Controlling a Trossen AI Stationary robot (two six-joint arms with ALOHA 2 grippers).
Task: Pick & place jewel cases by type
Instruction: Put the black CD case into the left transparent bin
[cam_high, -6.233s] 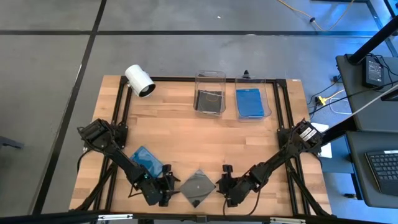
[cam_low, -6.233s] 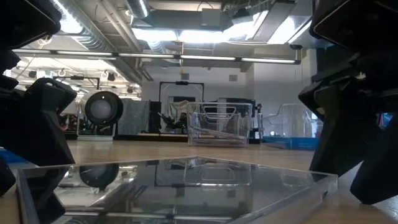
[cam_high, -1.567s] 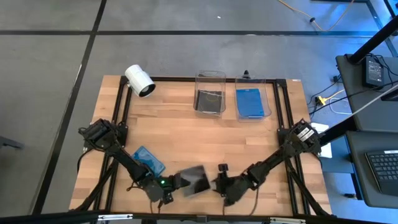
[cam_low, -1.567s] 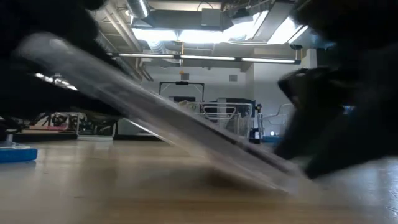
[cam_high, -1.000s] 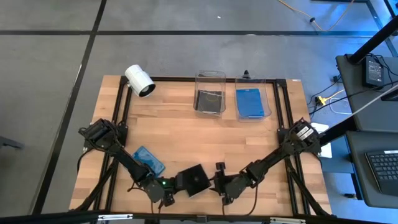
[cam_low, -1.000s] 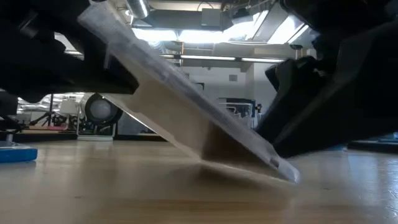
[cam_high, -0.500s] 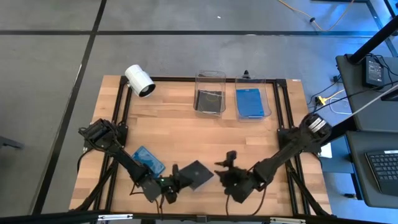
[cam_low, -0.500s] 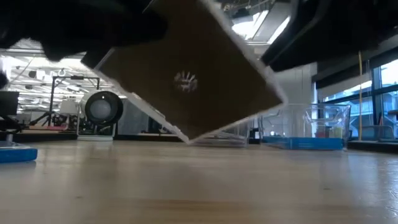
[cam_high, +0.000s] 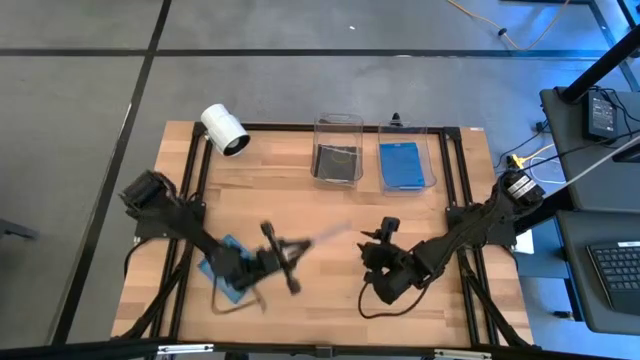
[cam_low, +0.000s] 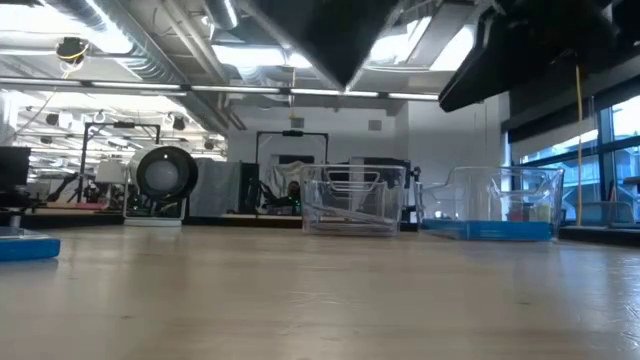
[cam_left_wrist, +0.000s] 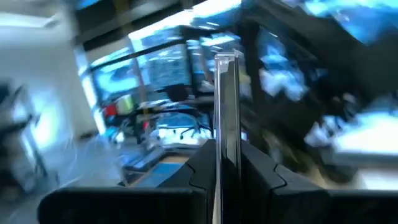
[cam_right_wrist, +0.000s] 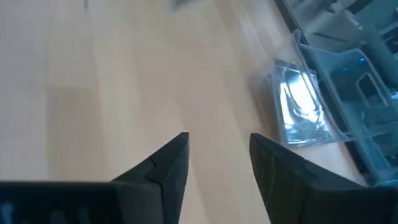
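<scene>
My left gripper (cam_high: 290, 253) is raised above the near middle of the table, shut on a dark jewel case (cam_high: 325, 237). The case stands on edge in the left wrist view (cam_left_wrist: 227, 93), and its corner shows at the top of the low view (cam_low: 330, 30). My right gripper (cam_high: 375, 248) hovers open to the right of it, with nothing between its fingers (cam_right_wrist: 214, 155). A blue jewel case (cam_high: 222, 272) lies flat on the table, partly under my left arm. My left gripper pinches the dark case's two flat faces (cam_left_wrist: 227, 146) between its two fingers, near one edge. The case sticks out past the fingers on edge, toward the table's right and far side. It is lifted clear of the table.
Two clear bins stand at the far edge: one (cam_high: 338, 148) holds dark cases, the other (cam_high: 406, 160) blue ones. A white cylindrical camera (cam_high: 225, 130) lies at the far left corner. Bare wood lies between the grippers and the bins.
My left gripper has risen and gone toward the far edge with the dark case. The case has come clear of the table and turned from tilted with one edge down to standing on edge. My right gripper has drawn back from it, up and toward the far edge.
</scene>
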